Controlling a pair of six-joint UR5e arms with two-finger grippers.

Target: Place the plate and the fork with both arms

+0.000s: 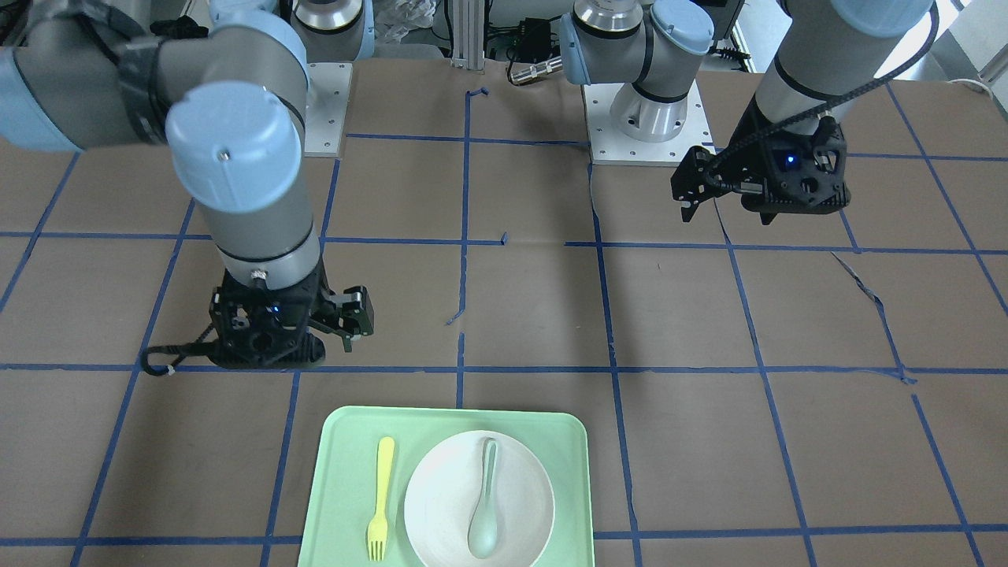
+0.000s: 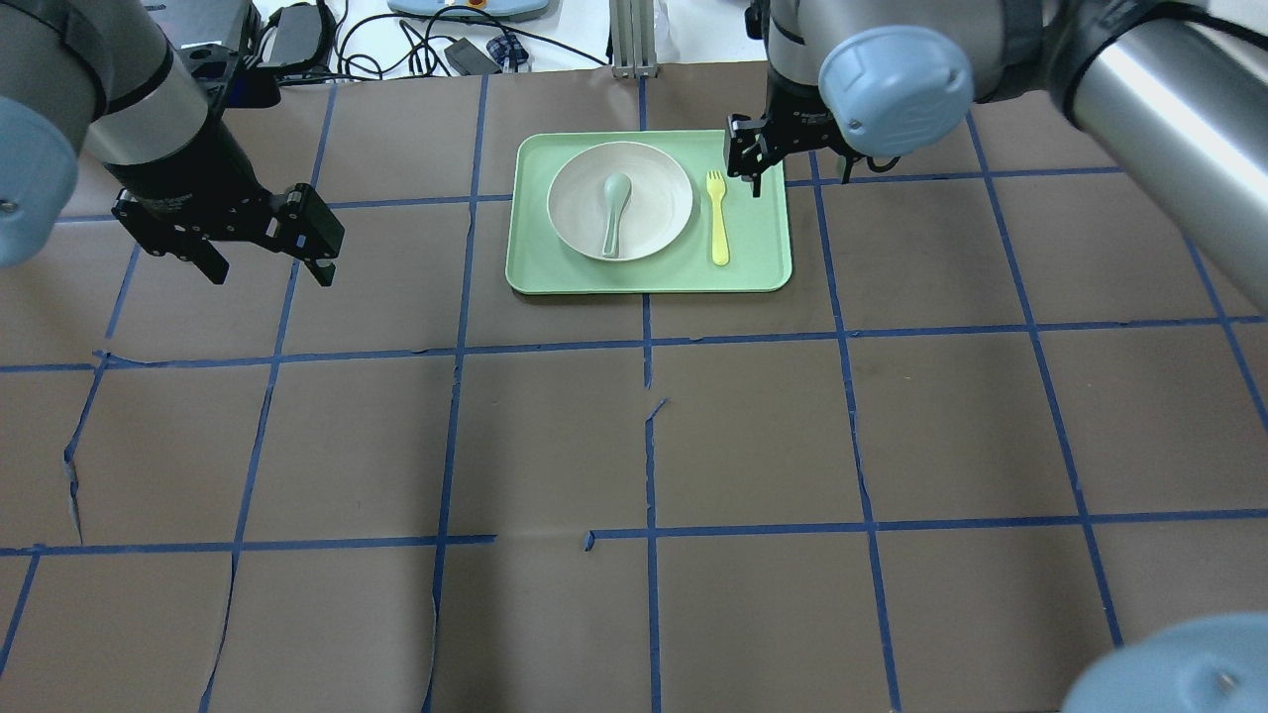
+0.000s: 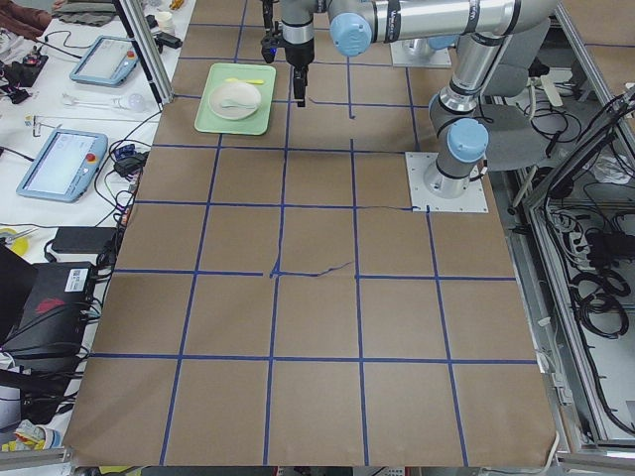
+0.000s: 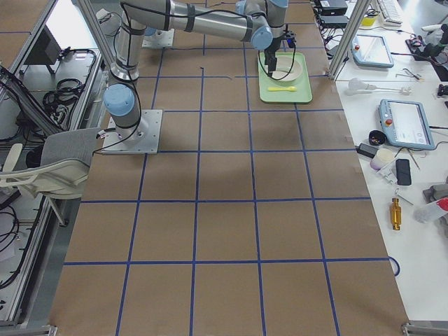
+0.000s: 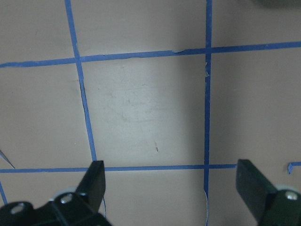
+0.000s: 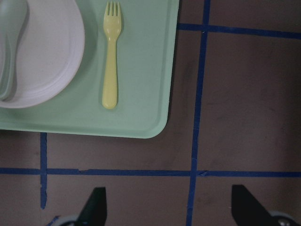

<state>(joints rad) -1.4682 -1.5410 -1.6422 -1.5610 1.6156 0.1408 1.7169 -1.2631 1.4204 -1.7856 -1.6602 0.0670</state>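
Both empty and spread — left gripper (image 2: pixel 269 265) idle, right gripper (image 6: pixel 170 207) backing away from the fork (image 6: pixel 110 70), clear of the plate (image 6: pixel 51 61).

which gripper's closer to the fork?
Right. The right gripper hangs by the tray's corner near the fork; the left gripper is far off, past the plate.
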